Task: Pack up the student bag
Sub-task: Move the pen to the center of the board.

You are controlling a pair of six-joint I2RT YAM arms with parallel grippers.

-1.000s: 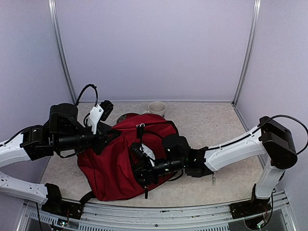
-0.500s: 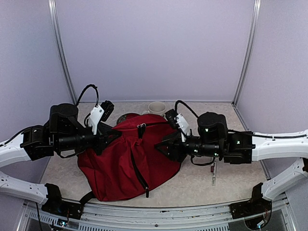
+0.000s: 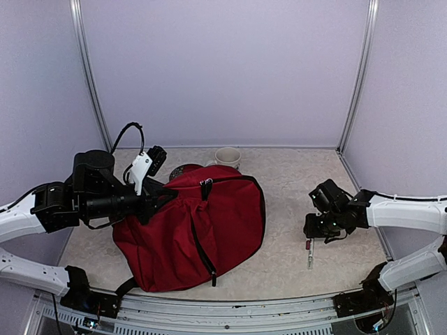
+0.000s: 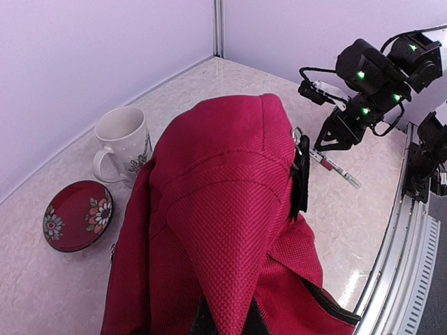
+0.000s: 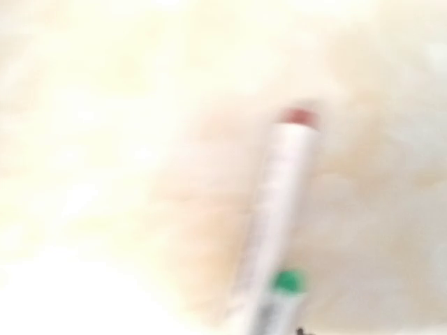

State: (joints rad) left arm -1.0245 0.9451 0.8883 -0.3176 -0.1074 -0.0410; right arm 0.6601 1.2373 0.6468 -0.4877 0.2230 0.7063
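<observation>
The student bag (image 3: 188,234), a big dark-red backpack with black zippers and straps, lies in the left-centre of the table. My left gripper (image 3: 162,197) is at its upper left edge, shut on a fold of the red fabric (image 4: 230,279), which it holds pulled up. My right gripper (image 3: 316,232) hovers over the table to the right of the bag, just above two white pens (image 3: 310,255). The pens fill the blurred right wrist view, one with a red end and one with a green end. My right fingers do not show there. The left wrist view also shows the right gripper (image 4: 327,143) over the pens (image 4: 336,166).
A white mug (image 3: 227,156) and a small red flowered dish (image 4: 75,215) stand behind the bag near the back wall. Purple walls enclose the table on three sides. A metal rail (image 3: 244,310) runs along the near edge.
My right arm has pulled out from over the bag and swung right and down to the pens. The left gripper and the bag have stayed as they were.
</observation>
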